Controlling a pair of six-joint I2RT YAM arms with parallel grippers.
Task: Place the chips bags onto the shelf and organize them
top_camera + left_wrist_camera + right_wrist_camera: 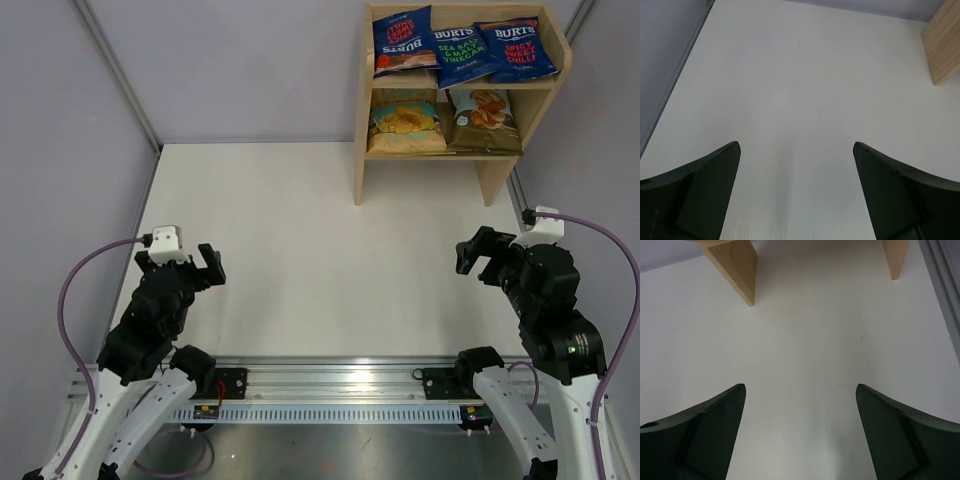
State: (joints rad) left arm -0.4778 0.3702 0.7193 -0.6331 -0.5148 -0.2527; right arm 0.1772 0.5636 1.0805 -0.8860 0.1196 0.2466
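- An aluminium rail (330, 385) runs along the near edge of the table (300, 260), with both arm bases bolted to it.
- A purple cable (68, 300) loops out from the left arm, and a second purple cable (622, 255) arcs over the right one.
- The left gripper (208, 264) hovers well above the near-left part of the table. Its wrist view shows the left gripper (796, 145) with jaws spread wide and only bare white surface between them. It holds nothing.
- The right gripper (478, 250) sits over the near-right part of the table, pointing toward the shelf. Its wrist view shows the right gripper (800, 386) also spread wide and holding nothing.
- The two grippers are well apart from each other and from the shelf.
- The shelf (360, 170) stands at the far-right corner of the table, against the back wall. One of its wooden feet shows at the edge of the left wrist view (944, 50), and two show in the right wrist view (735, 265).
- On the lower tier, two tan bags sit side by side, faces forward: the left tan bag (406, 125) and the right tan bag (484, 118).
- On the upper tier, three dark blue BURTS bags stand in a row, leaning back:
  - the red-label bag (402, 42) on the left
  - the sea salt and vinegar bag (462, 52) in the middle
  - the spicy sweet chilli bag (517, 48) on the right
- Neighbouring bags on the upper tier touch or slightly overlap at their edges.
- All five chips bags are on the shelf.
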